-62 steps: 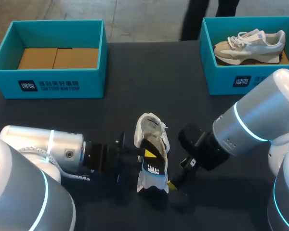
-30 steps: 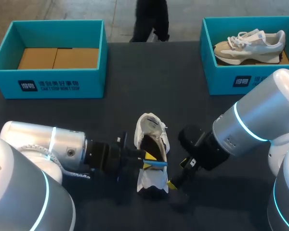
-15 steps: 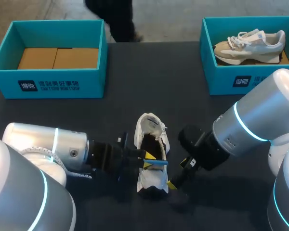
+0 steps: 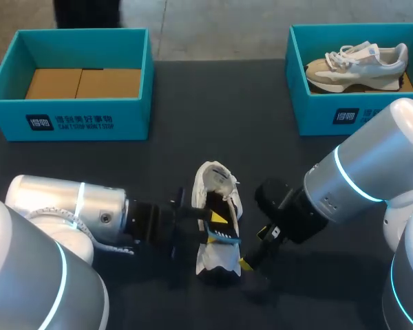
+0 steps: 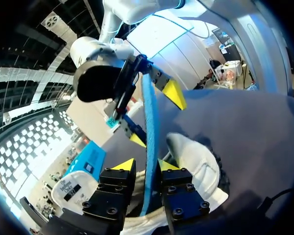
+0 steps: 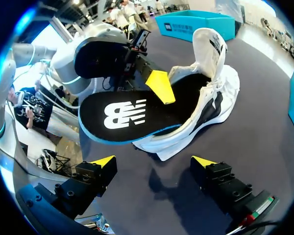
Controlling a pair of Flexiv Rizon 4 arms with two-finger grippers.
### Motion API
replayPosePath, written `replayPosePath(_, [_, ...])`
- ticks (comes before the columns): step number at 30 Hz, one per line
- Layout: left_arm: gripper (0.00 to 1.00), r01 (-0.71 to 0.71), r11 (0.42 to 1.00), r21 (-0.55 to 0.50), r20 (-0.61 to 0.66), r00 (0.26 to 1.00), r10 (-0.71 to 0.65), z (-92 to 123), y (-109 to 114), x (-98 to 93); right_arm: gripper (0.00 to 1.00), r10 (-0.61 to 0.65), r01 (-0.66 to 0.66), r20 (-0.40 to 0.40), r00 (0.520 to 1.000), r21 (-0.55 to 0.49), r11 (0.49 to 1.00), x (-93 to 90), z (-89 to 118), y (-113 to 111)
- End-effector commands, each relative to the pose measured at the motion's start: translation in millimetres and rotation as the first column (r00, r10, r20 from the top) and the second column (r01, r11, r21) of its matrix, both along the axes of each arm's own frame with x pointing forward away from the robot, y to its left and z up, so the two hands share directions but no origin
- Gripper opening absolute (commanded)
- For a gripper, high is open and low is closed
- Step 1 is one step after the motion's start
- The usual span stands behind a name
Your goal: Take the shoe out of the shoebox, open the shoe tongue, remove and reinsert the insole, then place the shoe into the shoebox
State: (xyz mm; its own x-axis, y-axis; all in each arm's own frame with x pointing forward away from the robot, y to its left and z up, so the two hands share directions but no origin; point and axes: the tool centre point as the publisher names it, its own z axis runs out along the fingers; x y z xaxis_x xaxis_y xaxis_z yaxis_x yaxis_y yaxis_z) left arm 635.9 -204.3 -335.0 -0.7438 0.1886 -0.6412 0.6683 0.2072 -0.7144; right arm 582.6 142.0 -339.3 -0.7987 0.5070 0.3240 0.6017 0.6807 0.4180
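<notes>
From above, most of the right claw (image 6: 153, 160) hides under its own arm. Both yellow tips peek out, one close to the near end of the shoe (image 4: 213, 180), and I cannot tell if it touches. Only the middle of the shoe is crossed by the insole (image 6: 120, 117), so the near end is easy to see. The left claw (image 5: 147, 165) is partly hidden too, because its dark fingers blend into the dark inside of the shoe. In the left wrist view the insole shows only as a thin blue strip, seen from its edge. It runs up between the two yellow tips, and there is a gap between one tip and it, so the left claw is loose around the insole. In the right wrist view the right claw's fingers stand wide apart with nothing between them, so it is let go. The shoe is just ahead of it. The shoe is white with a dark inside, and its tongue stands up tall. It sits in the middle of the dark tabletop (image 4: 213, 103), between the two arms. The insole is black on top with a big white mark and a blue rim. One end is inside the shoe and the other end sticks out. The left box (image 4: 69, 122) at the far left is blue and holds brown cardboard (image 4: 82, 82). The right box (image 4: 330, 117) holds another shoe (image 4: 354, 65).
</notes>
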Motion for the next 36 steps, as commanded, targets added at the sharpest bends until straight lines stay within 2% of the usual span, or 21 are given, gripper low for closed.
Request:
replayPosePath(1, [0.26, 0.007, 1.000, -0.020, 0.010, 1.000, -0.006, 5.2, 0.2, -5.2, 1.00, -0.003, 0.003, 0.002, 1.000, 0.001, 1.000, -1.7, -0.4, -0.1])
replayPosePath(8, [0.25, 0.041, 0.999, -0.028, 0.040, 0.998, -0.040, 7.7, -4.8, -7.8, 1.00, -0.003, 0.003, 0.002, 1.000, 0.001, 1.000, -1.7, -0.4, -0.1])
replayPosePath(9, [0.22, 0.043, 0.999, -0.029, 0.046, 0.998, -0.042, 6.5, -5.4, -7.5, 1.00, -0.003, 0.003, 0.002, 1.000, 0.001, 1.000, -1.7, -0.4, -0.1])
replayPosePath(10, [0.00, 0.052, 0.998, -0.033, 0.060, 0.997, -0.050, 5.6, -5.8, -7.0, 1.00, -0.003, 0.003, 0.002, 1.000, 0.001, 1.000, -1.7, -0.4, -0.1])
replayPosePath(18, [0.00, 0.087, 0.995, -0.048, 0.103, 0.991, -0.082, -3.5, -3.7, -5.7, 1.00, -0.003, 0.003, 0.002, 1.000, 0.001, 1.000, -1.7, -0.4, -0.1])
replayPosePath(25, [0.00, 0.075, 0.997, -0.033, 0.119, 0.990, -0.071, -13.1, -2.1, 3.8, 1.00, -0.003, 0.003, 0.002, 1.000, 0.001, 1.000, -1.7, -0.4, -0.1])
replayPosePath(36, [0.00, 0.057, 0.998, -0.021, 0.118, 0.992, -0.054, -17.6, -2.9, 10.6, 1.00, -0.003, 0.003, 0.002, 1.000, 0.001, 1.000, -1.7, -0.4, -0.1])
